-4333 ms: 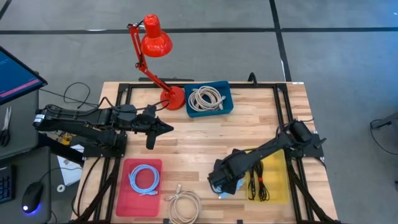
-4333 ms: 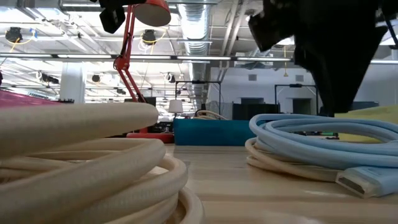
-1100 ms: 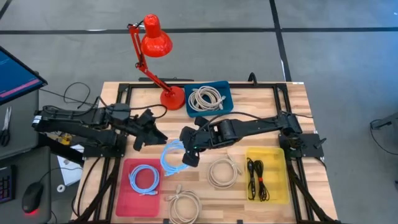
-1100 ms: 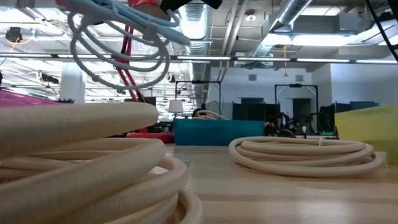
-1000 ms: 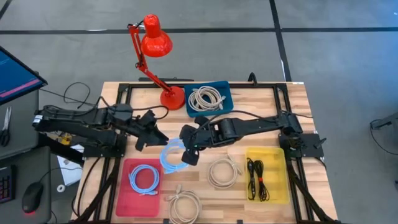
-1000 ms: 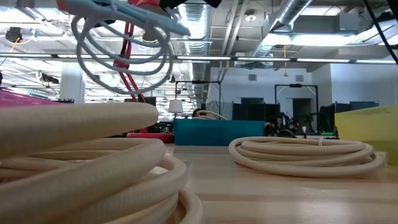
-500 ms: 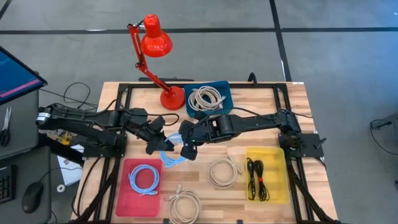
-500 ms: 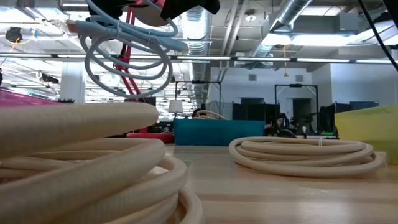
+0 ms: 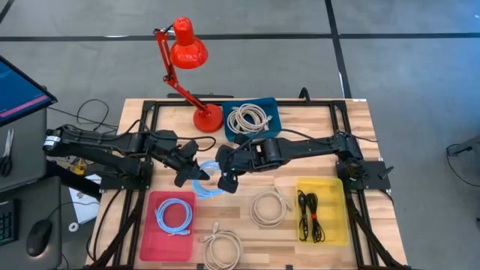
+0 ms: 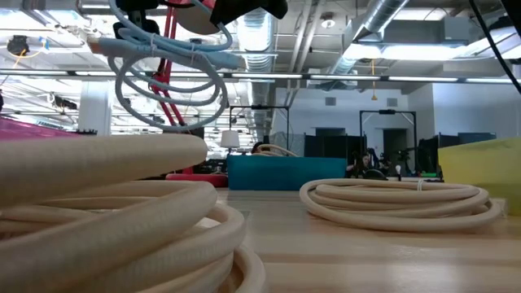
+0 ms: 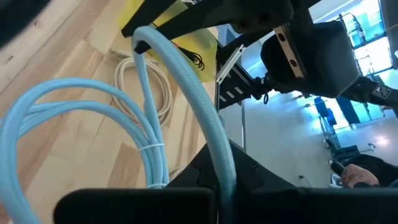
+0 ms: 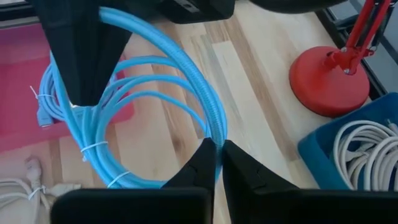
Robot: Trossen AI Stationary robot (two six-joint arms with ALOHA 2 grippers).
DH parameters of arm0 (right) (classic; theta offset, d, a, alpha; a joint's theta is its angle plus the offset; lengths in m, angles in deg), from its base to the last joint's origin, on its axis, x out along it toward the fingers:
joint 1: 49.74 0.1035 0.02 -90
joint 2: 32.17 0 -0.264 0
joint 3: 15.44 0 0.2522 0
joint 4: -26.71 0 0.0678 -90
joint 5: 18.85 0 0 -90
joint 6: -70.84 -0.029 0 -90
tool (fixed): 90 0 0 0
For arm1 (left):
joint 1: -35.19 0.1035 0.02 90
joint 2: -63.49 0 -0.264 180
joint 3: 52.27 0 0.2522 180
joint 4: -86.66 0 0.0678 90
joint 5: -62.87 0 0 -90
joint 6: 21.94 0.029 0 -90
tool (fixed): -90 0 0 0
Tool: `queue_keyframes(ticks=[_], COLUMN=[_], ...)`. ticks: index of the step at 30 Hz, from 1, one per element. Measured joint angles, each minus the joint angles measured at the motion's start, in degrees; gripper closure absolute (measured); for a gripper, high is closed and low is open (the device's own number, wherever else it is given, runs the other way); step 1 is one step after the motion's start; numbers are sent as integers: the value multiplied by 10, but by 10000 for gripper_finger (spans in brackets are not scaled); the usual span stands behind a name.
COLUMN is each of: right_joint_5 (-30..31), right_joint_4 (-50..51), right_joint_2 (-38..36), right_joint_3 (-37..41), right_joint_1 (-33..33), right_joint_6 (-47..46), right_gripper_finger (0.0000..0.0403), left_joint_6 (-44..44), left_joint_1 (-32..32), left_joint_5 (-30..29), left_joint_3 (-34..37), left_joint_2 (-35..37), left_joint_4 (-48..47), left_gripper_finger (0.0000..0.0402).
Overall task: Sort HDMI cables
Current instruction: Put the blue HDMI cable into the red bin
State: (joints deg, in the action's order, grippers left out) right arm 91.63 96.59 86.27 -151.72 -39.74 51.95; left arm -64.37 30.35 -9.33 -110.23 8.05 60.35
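midair, light-blue coil (image 9: 208, 185) between pincers

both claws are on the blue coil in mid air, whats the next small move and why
Probably open the right claw. It and the left claw are both shut on the light-blue coil, held above the table. A matching blue coil already lies in the red tray on the left arm's side, so the left arm should carry it there.

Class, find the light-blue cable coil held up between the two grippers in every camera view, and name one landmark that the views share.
High view: table centre, between the arms, light-blue coil.
Low view: hanging upper left.
Left wrist view: fills the left and middle.
Right wrist view: centre-left.
Shared landmark: red lamp, also in low and right wrist views.
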Motion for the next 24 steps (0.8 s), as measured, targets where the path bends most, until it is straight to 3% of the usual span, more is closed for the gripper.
queue_keyframes(ticks=[12,18,24], right_joint_5=[-105,-142,-147], right_joint_4=[5,84,185], right_joint_2=[0,-9,-26], right_joint_3=[0,-13,-47], right_joint_1=[2,2,9], right_joint_6=[-2,-10,-31], right_gripper_finger=[262,182,163], left_joint_6=[10,17,-4], left_joint_1=[0,0,-14], left_joint_5=[-2,-9,-15], left_joint_3=[0,0,0], left_joint_2=[0,19,57], left_joint_4=[2,-1,-23], left_gripper_finger=[400,400,400])
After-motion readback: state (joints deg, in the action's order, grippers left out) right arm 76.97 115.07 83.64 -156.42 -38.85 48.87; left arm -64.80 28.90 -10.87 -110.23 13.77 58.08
